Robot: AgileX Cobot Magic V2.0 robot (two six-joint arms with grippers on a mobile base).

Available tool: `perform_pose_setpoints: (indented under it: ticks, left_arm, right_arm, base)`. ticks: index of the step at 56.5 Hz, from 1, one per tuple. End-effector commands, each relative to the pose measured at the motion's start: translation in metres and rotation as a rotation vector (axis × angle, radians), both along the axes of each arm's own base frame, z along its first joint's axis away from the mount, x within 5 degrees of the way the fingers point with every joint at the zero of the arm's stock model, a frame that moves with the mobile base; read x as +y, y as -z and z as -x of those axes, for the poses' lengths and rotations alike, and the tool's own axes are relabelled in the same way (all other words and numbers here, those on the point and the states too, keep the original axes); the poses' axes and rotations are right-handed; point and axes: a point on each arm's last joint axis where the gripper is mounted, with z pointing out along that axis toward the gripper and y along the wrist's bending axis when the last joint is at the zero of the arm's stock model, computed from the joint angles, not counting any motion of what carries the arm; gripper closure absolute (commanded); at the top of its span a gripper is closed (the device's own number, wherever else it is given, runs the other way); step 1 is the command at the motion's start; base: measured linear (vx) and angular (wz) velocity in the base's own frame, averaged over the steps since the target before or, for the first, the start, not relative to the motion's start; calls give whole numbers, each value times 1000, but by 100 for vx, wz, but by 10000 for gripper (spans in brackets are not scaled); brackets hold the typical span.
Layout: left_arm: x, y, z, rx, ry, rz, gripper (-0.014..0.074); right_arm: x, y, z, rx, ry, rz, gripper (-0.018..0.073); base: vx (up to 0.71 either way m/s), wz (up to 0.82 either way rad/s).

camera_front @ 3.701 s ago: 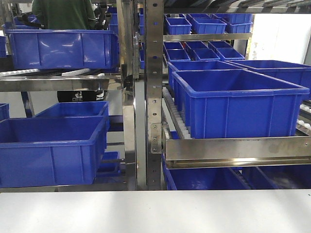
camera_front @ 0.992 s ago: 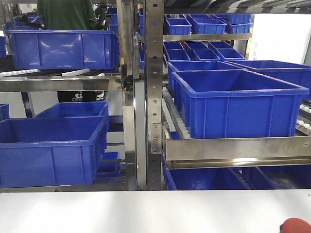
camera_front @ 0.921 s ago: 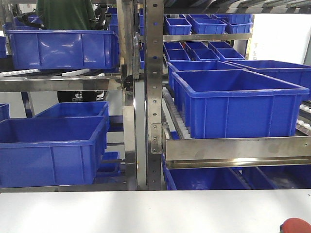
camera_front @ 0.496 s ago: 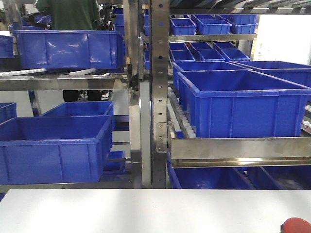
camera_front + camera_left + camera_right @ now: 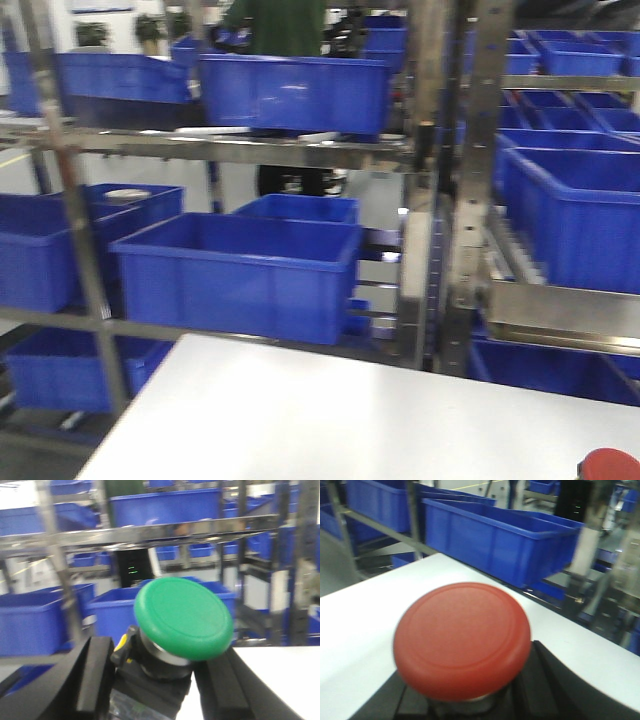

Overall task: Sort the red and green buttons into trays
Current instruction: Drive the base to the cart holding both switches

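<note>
My left gripper (image 5: 155, 695) is clenched on the green button (image 5: 183, 617). Its two black fingers (image 5: 95, 680) press the dark blocky base from either side. The round green cap stands above them, tipped toward the right of the wrist view. A small yellow tab (image 5: 120, 643) shows on the base just under the cap's left rim. Behind my right-hand finger the white desk (image 5: 280, 680) shows, with its far edge level with the cap's lower rim. I cannot tell whether the green button hangs over the desk or just off its left edge.

My right gripper (image 5: 465, 707) is clamped on the red button (image 5: 462, 637). Dark finger surfaces hug the base on both sides, mostly hidden under the wide red cap. The cap sits over the desk, and the desk's far edge runs diagonally just behind it. In the front view only a sliver of the red cap shows, at the desk's near right corner.

Beyond the desk's far edge stands a steel rack (image 5: 455, 200) loaded with deep blue crates (image 5: 240, 275), some on the upper shelf and some lower down. A person in a dark green top (image 5: 285, 25) stands behind the upper shelf. The front view is blurred.
</note>
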Motion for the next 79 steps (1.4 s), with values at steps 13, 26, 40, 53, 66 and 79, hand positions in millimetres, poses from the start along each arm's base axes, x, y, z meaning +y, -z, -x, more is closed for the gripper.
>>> perform_pose_setpoints:
  ticks: [13, 26, 40, 53, 66, 79]
  left_arm:
    - [-4, -17, 1, -92, 42, 31, 596]
    - [-4, -17, 1, -92, 42, 31, 596]
    - [-4, -17, 1, -92, 42, 31, 596]
    - [-4, -17, 1, -92, 42, 31, 596]
    - [-4, -17, 1, -92, 42, 31, 596]
    - [-4, -17, 1, -92, 42, 31, 596]
  right_arm:
    - [-2, -11, -1, -41, 15, 10, 567]
    - [-2, -11, -1, -41, 15, 10, 567]
    - [-2, -11, -1, -41, 15, 10, 567]
    - [-2, -11, -1, -41, 15, 10, 567]
    - [-2, -11, -1, -41, 15, 10, 567]
    - [-2, -11, -1, -41, 14, 10, 567]
  base:
    - [-17, 73]
    - [-17, 80]
    - [-12, 81]
    - [-5, 69]
    - [3, 48]
    - [11, 40]
